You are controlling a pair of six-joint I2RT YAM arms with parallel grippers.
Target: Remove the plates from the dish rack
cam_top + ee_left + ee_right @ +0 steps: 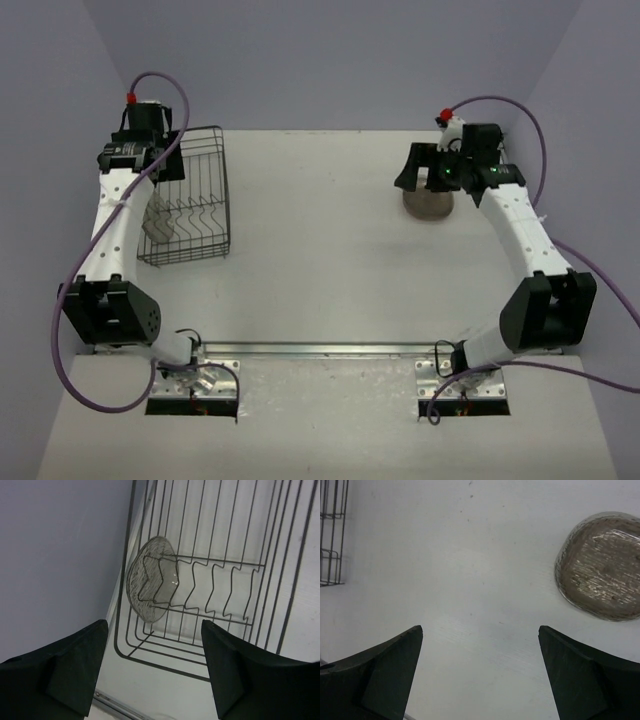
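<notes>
Pale surface [470,555], purple walls [300,60]. L pincer [152,670] open, empty, over rack [118,630]; clear plate [150,582] ahead-left, tilted in dividers [210,590]. R pincer [480,675] open, empty; brown plate [600,565] ahead-right on surface. Risks: snag on rack; slick thin rim slipping, poss. drop.

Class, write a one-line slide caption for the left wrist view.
Open left gripper hangs over the dish rack, one see-through plate propped on edge in its dividers.

cut off: grey-brown plate [602,565], ahead-right of right fingers [580,675] | dish rack [331,530], only a corner, far ahead-left
</notes>
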